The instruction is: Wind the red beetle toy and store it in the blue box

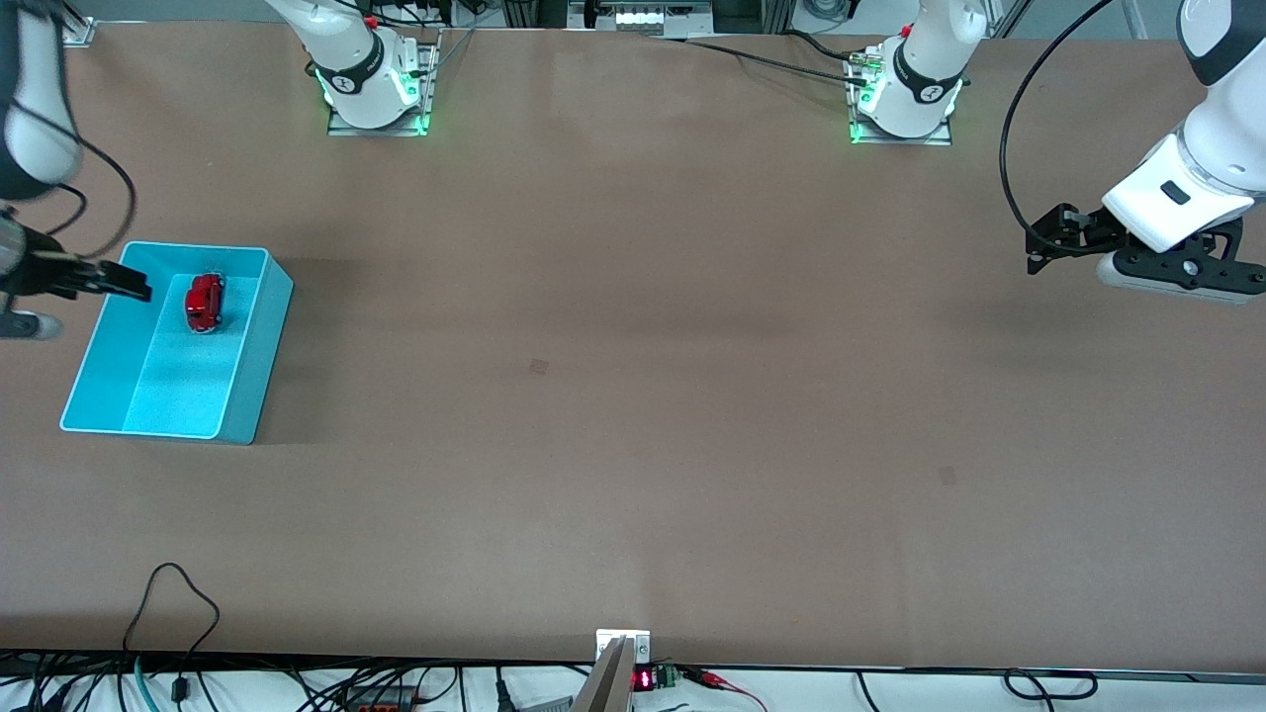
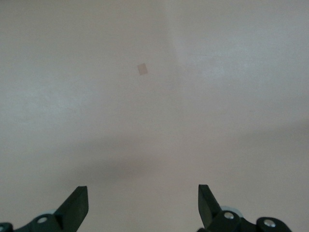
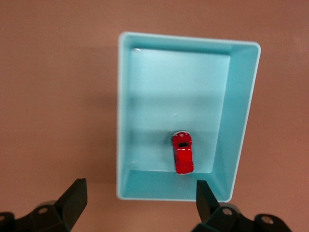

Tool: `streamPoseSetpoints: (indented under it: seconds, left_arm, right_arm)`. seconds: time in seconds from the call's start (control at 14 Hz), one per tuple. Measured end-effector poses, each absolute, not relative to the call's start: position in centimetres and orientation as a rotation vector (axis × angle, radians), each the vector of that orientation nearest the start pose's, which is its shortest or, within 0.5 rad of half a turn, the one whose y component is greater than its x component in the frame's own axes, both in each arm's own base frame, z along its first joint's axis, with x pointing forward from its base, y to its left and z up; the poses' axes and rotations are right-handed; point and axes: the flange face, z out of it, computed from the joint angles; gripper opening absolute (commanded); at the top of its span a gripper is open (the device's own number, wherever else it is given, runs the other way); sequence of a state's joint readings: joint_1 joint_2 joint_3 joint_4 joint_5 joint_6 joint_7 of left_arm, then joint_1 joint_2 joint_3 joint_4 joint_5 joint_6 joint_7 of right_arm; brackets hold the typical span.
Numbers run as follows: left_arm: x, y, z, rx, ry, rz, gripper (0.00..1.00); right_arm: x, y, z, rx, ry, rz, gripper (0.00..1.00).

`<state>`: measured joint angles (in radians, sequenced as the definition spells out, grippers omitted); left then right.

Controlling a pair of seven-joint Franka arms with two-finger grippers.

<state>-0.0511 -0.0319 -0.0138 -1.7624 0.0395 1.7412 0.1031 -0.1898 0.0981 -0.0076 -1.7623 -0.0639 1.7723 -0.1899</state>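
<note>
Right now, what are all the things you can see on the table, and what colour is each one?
Tiny glossy red beetle toy car: one, red with silvery ends, lying in the box, at the end farther from the front camera.
Light blue rectangular plastic box: one, cyan, on the table toward the right arm's end.
Brown table: one, brown, under everything.
Small square mark: one, darker brown, on the table near its middle.
Right gripper: one, black, open, over the box's edge, holding nothing.
Left gripper: one, black, open, waiting over bare table at the left arm's end.
</note>
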Motion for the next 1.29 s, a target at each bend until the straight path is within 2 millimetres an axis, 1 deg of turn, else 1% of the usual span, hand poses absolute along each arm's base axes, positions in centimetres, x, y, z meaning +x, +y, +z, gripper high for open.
streamPoseSetpoints:
  seconds: [0.07,0.21,0.36,0.43,0.64,0.86,0.93,1.07,1.29]
  left_arm:
    - [55.3,-3.2,56.6,-3.090,0.270,-0.015,1.00]
    - [55.3,-3.2,56.6,-3.090,0.270,-0.015,1.00]
    - [55.3,-3.2,56.6,-3.090,0.270,-0.015,1.00]
    - [55.3,-3.2,56.6,-3.090,0.270,-0.015,1.00]
    - [55.3,-3.2,56.6,-3.090,0.270,-0.015,1.00]
    - [55.3,-3.2,56.6,-3.090,0.270,-0.015,1.00]
    - [55.3,-3.2,56.6,-3.090,0.270,-0.015,1.00]
    - [55.3,-3.2,56.6,-3.090,0.270,-0.015,1.00]
    - [55.3,-3.2,56.6,-3.090,0.270,-0.015,1.00]
  right_arm:
    - [57.0,-10.9,51.9,-3.177,-0.014,0.142,1.00]
    - [56.5,-9.1,55.4,-3.174,-0.029,0.142,1.00]
    - [56.2,-7.7,57.9,-3.177,-0.057,0.128,1.00]
    - [56.2,-7.1,58.7,-3.179,-0.075,0.114,1.00]
    - [56.2,-5.2,59.9,-3.179,-0.116,0.113,1.00]
    - [55.7,-4.9,61.0,-3.174,-0.119,0.155,1.00]
    - [55.7,-4.9,61.1,-3.174,-0.119,0.153,1.00]
    - [56.0,-4.7,60.7,-3.155,-0.110,0.160,1.00]
    - [56.3,-4.5,60.0,-3.139,-0.020,0.175,1.00]
